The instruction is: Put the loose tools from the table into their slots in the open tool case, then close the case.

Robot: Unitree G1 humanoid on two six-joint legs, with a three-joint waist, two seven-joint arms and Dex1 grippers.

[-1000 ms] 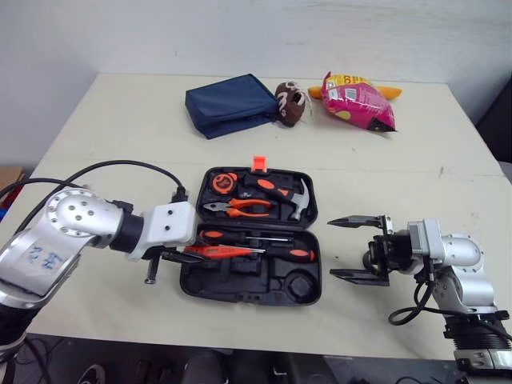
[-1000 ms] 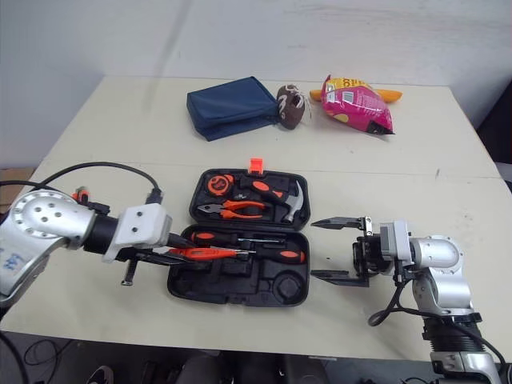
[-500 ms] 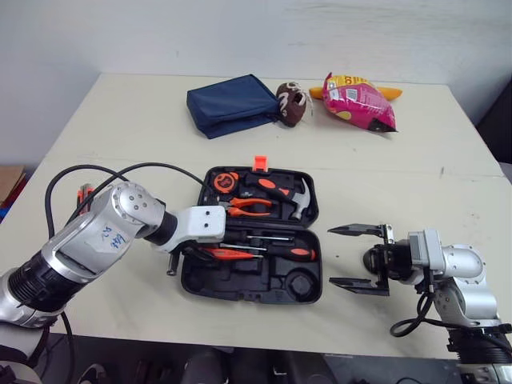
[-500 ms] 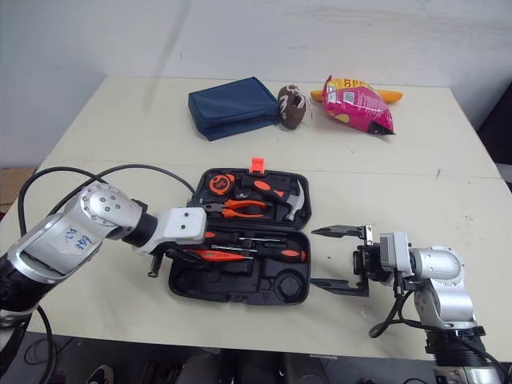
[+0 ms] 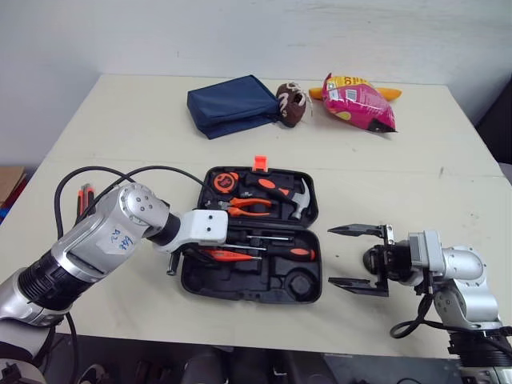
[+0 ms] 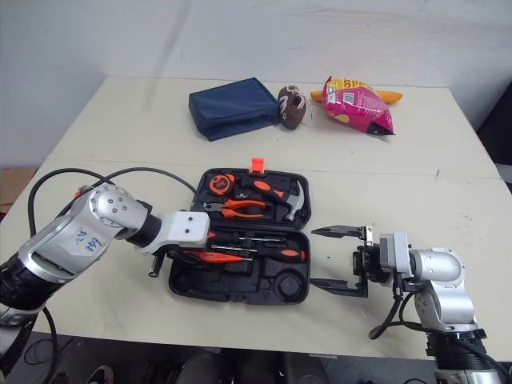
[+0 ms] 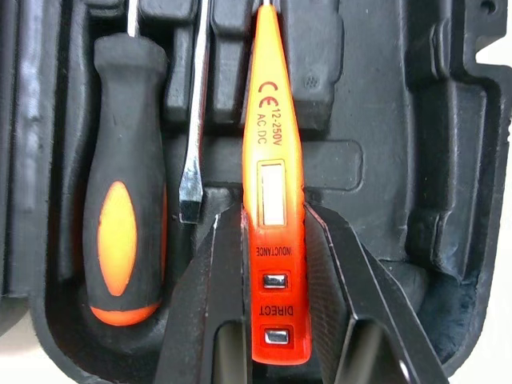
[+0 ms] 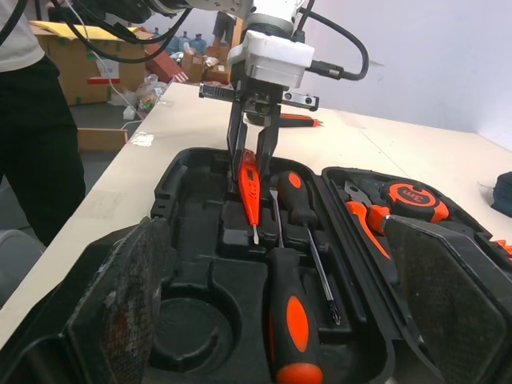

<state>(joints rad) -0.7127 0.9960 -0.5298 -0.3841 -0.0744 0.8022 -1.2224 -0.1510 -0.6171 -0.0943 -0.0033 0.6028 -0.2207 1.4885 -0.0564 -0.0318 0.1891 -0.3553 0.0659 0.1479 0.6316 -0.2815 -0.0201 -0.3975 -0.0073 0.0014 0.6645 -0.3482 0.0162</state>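
On the broad cream table [image 5: 120,120], near its front edge, lies the open black plastic tool case [image 5: 240,286], its lid half lying flat on the far side. Well behind it sit a folded navy fabric pouch [image 5: 232,104], a pink foil snack bag [image 5: 358,102] and a small brown ball-shaped toy [image 5: 292,102].

The lid half holds orange-handled pliers [image 5: 248,208], a steel-headed hammer [image 5: 292,196] and a round orange tape measure [image 5: 222,182].

The left gripper [image 7: 273,212] reaches over the case's left end, and its two black fingers are clamped on the butt end of the slim orange voltage tester pen [image 7: 270,120]. The right gripper [image 5: 358,258] sits just beside the case's right edge, with its fingers spread wide and nothing between them.

The pen's long axis runs along the length of the near tray, straight out from the left fingers towards the right gripper. From the right wrist view it slopes: the metal tip is down among the moulded slots while the gripped end is raised. It lies just beside a thin flat screwdriver blade [image 7: 192,160], with a black-and-orange screwdriver handle [image 7: 124,208] beyond that.

My judgement is that the seating falls to the left arm: the raised end must come down level along this axis before the fingers part.

A slim orange-and-black item [image 8: 300,119] lies on the table beyond the left gripper; what it is I cannot tell.
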